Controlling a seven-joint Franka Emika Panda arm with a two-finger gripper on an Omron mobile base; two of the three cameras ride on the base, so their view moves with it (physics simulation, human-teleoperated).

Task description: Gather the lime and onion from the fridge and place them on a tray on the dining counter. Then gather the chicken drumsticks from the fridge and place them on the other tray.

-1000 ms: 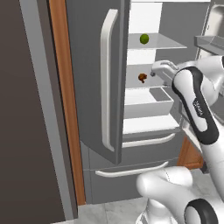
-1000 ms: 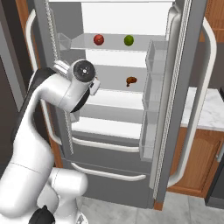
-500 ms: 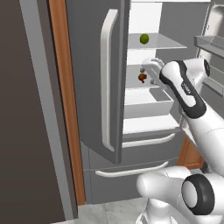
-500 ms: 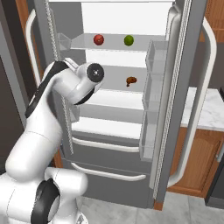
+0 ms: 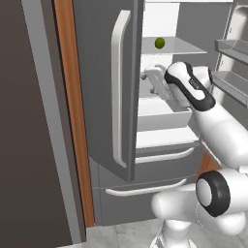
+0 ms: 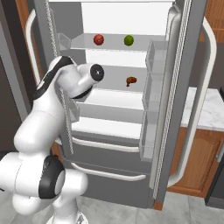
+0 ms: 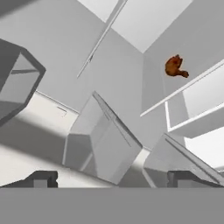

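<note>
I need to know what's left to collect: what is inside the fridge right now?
Inside the fridge, the onion and the lime sit apart on the upper shelf, and a chicken drumstick lies on the shelf below. The closed lower drawers hide whatever they hold.

Kitchen interior, simulated. Tall dark cabinet panel (image 5: 34, 121) fills the near left, edged by a grey strip and a warm orange-brown wooden upright (image 5: 72, 111). Floor (image 5: 126, 235) pale grey stone tile, faintly mottled. On the right, a white-grey marble worktop (image 6: 210, 111) sits on a brown wooden cabinet (image 6: 197, 162) with a recessed door panel. More brown wood at the upper right corner (image 6: 214, 17). Dark appliance edge at the far lower right (image 6: 216, 188). Light is even and soft, shadows weak.
</note>
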